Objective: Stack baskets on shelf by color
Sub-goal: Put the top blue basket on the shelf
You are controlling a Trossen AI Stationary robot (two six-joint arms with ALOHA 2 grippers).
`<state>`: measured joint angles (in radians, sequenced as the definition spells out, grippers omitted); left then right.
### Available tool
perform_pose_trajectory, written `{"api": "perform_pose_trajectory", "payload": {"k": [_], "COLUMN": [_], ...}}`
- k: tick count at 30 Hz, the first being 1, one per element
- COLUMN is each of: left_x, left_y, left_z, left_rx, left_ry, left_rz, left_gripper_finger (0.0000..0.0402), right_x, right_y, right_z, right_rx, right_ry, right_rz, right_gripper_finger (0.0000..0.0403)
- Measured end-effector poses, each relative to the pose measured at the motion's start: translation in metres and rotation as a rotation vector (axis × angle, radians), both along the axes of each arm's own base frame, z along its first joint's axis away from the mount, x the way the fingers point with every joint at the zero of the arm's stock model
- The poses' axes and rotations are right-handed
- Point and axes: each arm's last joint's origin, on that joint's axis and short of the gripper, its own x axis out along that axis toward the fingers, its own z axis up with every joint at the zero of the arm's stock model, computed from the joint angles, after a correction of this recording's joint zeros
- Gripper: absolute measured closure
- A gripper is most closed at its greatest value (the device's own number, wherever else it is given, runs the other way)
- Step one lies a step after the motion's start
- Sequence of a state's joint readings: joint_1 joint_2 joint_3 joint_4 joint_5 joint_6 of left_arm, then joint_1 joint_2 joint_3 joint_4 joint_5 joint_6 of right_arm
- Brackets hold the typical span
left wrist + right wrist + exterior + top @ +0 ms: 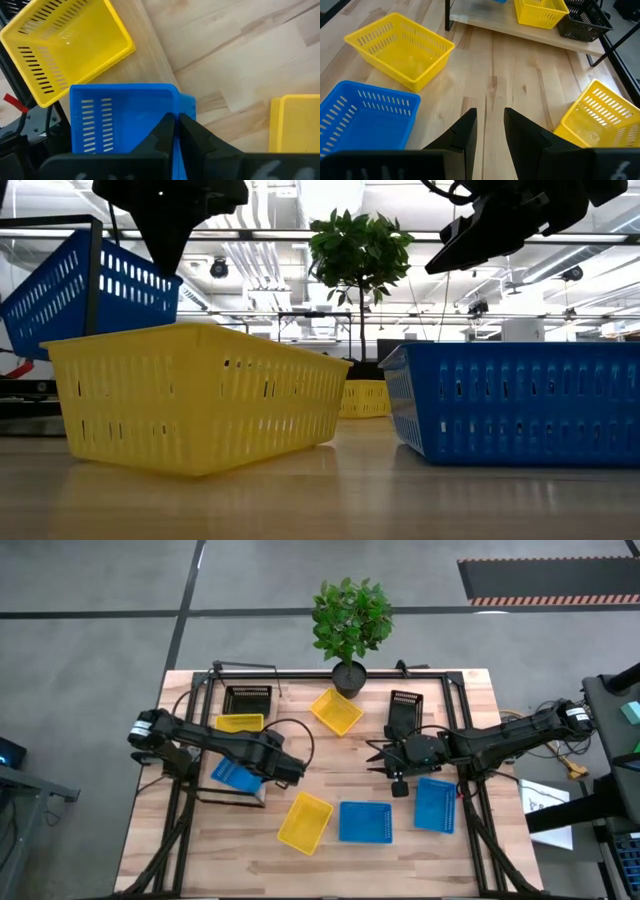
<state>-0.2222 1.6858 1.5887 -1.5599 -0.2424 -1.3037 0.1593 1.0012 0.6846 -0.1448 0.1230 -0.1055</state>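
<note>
The shelf (pixel 252 796) stands on the table's left side and carries a black basket (pixel 248 698) and a yellow basket (pixel 240 723). My left gripper (pixel 285 768) is shut on a blue basket (pixel 233 776) over the shelf's near end; it shows tilted in the low view (pixel 80 290). On the table rest two blue baskets (pixel 365 822) (pixel 435 805), two yellow ones (pixel 305 822) (pixel 336 710) and a black one (pixel 405 710). My right gripper (pixel 380 755) hovers open above bare table at the middle, touching nothing. My left gripper pinches the blue basket's side wall (pixel 172 102) at its rim, one finger (pixel 162 132) inside the basket and one (pixel 197 134) outside. The fingers come from above, slanting from the table's right. The basket sits tilted in the hold; whether it touches the shelf, I cannot tell.
A potted plant (pixel 350 625) stands at the far edge's middle. A black metal frame (pixel 300 672) runs along the table's far and side edges. Bare wood lies between the shelf and my right gripper (pixel 490 130), and along the near edge.
</note>
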Motion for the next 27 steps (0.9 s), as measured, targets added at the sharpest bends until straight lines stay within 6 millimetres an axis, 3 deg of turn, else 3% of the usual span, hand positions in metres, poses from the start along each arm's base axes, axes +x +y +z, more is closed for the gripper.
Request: {"api": "perform_pose_trajectory", "payload": {"k": [9, 16, 21, 27], "left_x": [-0.001, 0.000, 0.000, -0.007], "left_y": [0.000, 0.002, -0.001, -0.029], "left_z": [-0.017, -0.014, 0.009, 0.040], "left_rx": [-0.003, -0.008, 0.058, 0.399], "left_ry": [0.027, 0.029, -0.038, -0.292], "left_rz": [0.002, -0.030, -0.253, -0.803], "left_gripper_finger": [0.0325, 0.0279, 0.0274, 0.0274], "right_x": [0.000, 0.000, -0.001, 0.009], "right_y": [0.000, 0.000, 0.000, 0.001], "right_z": [0.000, 0.000, -0.006, -0.026], "right_rx": [0.000, 0.001, 0.028, 0.046], "right_ry": [0.000, 0.000, 0.008, -0.110], "right_rz": [0.000, 0.000, -0.018, -0.016], "right_gripper_finger": [0.0312, 0.0312, 0.0313, 0.0338]}}
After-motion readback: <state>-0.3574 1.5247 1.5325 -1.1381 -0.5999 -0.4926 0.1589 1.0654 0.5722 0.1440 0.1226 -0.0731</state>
